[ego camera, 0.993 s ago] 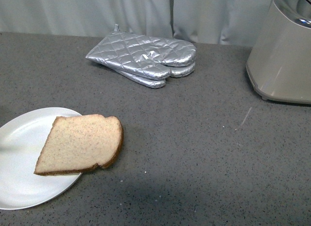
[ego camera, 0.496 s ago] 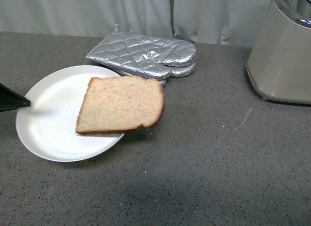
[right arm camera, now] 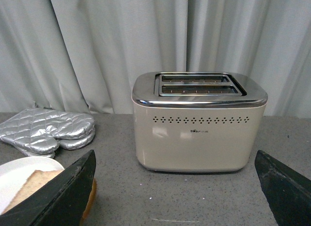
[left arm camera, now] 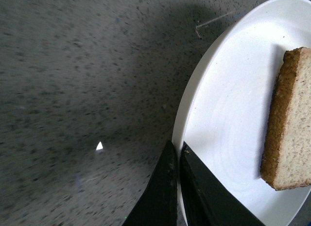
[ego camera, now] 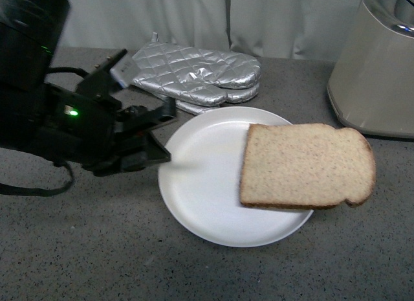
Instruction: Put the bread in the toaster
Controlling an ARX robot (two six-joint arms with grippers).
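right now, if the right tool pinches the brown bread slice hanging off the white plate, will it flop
Probably fairly stiff: the flat light-brown wholemeal bread slice overhangs the round white plate without drooping. Likely light and crushable: its speckled crumb looks soft, so a hard pinch may dent it. It may slide on the smooth plate.

Bread [ego camera: 304,165] on plate [ego camera: 200,184], overhanging its right rim; left gripper [ego camera: 171,134] pinching plate's left rim; mitts [ego camera: 194,74] behind plate on counter [ego camera: 323,268]; toaster [ego camera: 372,74] behind bread, far right
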